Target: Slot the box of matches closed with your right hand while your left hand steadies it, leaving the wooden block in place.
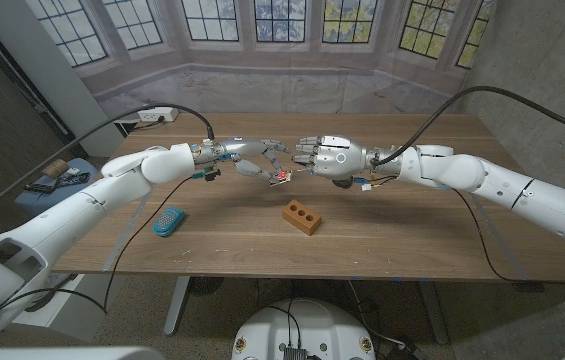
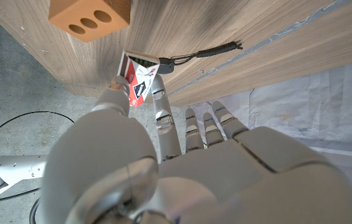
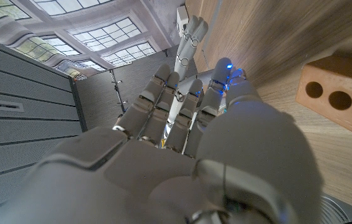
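Left hand (image 1: 245, 154) raised over the wooden table (image 1: 392, 225), box of matches (image 1: 280, 177) pinched at the fingertips, thumb on one face and a finger on the other in the left wrist view, remaining fingers (image 2: 202, 127) stretched out alongside and apart. Red and white box (image 2: 139, 79), a light edge of the tray showing at one end, so seemingly not fully closed. Right hand (image 1: 327, 157) facing it, fingertips just beside the box; fingers (image 3: 157, 102) extended close together in the right wrist view, nothing seen inside them; contact with the box impossible to tell. Wooden block (image 1: 302, 216) with round holes on the table below and a little toward the robot from both sets of fingertips, untouched. Blue object (image 1: 169, 221) lying well apart, beneath the left forearm
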You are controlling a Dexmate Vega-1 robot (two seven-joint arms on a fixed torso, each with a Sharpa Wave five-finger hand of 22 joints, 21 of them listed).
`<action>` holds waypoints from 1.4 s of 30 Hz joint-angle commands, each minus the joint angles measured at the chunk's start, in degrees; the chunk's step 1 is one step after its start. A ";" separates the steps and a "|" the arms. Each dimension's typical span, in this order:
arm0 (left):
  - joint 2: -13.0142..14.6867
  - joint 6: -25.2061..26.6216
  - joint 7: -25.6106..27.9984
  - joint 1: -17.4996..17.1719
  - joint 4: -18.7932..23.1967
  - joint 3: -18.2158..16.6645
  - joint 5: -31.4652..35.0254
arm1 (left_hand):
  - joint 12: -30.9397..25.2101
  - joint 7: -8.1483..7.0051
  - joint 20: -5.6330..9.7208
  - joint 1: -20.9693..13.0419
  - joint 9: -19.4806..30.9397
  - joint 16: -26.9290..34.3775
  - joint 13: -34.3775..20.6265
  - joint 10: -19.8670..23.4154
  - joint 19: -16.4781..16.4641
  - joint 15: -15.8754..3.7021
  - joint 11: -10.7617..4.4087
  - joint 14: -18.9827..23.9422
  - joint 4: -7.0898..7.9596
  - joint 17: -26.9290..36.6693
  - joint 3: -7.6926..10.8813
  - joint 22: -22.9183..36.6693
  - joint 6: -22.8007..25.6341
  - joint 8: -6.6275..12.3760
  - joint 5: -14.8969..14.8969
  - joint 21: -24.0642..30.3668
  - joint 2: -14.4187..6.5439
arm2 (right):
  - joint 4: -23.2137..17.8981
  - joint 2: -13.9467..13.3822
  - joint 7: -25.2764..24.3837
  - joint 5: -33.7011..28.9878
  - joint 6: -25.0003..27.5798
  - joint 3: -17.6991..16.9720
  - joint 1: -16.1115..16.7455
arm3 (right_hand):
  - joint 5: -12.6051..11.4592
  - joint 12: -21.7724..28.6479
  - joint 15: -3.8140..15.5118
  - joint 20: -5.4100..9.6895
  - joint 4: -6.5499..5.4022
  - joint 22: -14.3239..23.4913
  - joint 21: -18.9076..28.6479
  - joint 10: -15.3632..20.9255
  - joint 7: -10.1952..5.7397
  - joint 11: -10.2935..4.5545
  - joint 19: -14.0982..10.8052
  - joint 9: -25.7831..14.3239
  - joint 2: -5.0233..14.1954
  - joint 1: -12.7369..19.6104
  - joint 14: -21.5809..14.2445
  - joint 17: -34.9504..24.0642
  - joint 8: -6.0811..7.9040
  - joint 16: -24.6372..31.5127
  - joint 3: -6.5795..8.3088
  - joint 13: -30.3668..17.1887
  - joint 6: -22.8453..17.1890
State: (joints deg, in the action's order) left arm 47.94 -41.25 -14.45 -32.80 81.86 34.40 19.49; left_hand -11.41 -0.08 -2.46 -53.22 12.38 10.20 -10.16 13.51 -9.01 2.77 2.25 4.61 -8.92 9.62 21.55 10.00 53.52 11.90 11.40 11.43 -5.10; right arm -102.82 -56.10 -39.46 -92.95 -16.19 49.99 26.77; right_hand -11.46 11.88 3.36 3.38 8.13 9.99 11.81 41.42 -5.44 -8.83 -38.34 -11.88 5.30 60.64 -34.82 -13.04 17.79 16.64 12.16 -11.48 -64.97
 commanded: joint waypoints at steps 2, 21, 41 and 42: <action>-0.44 -0.34 0.05 0.34 -0.57 0.28 0.17 | 0.20 -0.09 -0.33 -0.30 0.29 -0.05 -0.13 0.38 -0.13 0.19 -0.18 0.14 -0.09 0.04 -0.07 0.24 0.30 0.37 -0.15 0.06 -0.65 | -0.51 0.62 0.94 -0.76 0.32 0.35 -0.45 | -0.42 -0.23 9.45 6.33 0.17 0.12 0.00 0.30 -0.34 0.14 0.02 -0.07 0.27 0.13 -0.57 -0.05 -0.12 -0.29 -0.21 -0.18 -0.05; -1.40 -1.48 0.23 1.39 -2.03 0.96 0.53 | 0.19 -0.10 -0.33 -0.28 0.29 -0.03 -0.13 0.42 -0.15 0.19 -0.19 0.19 -0.10 0.04 -0.06 0.24 0.40 0.41 -0.15 0.06 -0.65 | -1.27 0.87 1.91 -1.28 0.26 0.64 -0.86 | -0.49 -0.22 9.43 6.36 0.17 0.11 -0.04 0.46 -0.36 0.12 0.13 -0.07 0.27 0.12 -0.70 0.00 -0.13 -0.50 -0.27 -0.19 -0.04; -0.35 -0.87 0.92 -0.35 -0.26 0.01 0.27 | 0.17 -0.09 -0.29 -0.28 0.29 -0.02 -0.13 0.49 -0.18 0.11 -0.40 0.27 -0.13 0.04 -0.06 0.24 0.50 0.44 -0.16 0.07 -0.63 | -0.56 1.58 2.03 -1.80 -0.35 1.43 -1.10 | -0.54 -0.27 9.41 6.36 0.09 0.11 -0.03 0.49 -0.58 0.14 0.13 -0.08 0.33 -0.01 -0.82 0.02 -0.19 -0.70 -0.36 -0.19 0.09; -0.33 -0.85 0.98 -0.39 -0.24 -0.02 0.33 | 0.18 -0.13 -0.32 -0.28 0.29 -0.02 -0.13 0.48 -0.17 0.14 -0.39 0.28 -0.13 0.04 -0.06 0.24 0.51 0.45 -0.16 0.07 -0.63 | -0.37 1.68 1.96 -1.86 -0.38 1.54 -1.22 | -0.54 -0.27 9.41 6.37 0.09 0.11 -0.04 0.49 -0.64 0.14 0.17 -0.08 0.32 -0.02 -0.82 0.03 -0.20 -0.72 -0.37 -0.19 0.12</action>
State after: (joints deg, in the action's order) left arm 46.93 -42.62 -13.90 -32.09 80.69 35.12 19.98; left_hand -11.41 0.02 -2.46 -53.23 12.37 10.20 -10.16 13.72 -9.01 2.77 2.03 4.61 -8.92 9.62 21.54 9.99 53.42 12.09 11.40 11.43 -5.09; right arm -104.37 -55.14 -37.18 -94.48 -16.01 50.85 26.00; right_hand -11.68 11.65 3.25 3.49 8.36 9.99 11.81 41.42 -5.61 -8.82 -38.23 -11.84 5.29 60.63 -34.92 -13.06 17.79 16.09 11.93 -11.61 -64.75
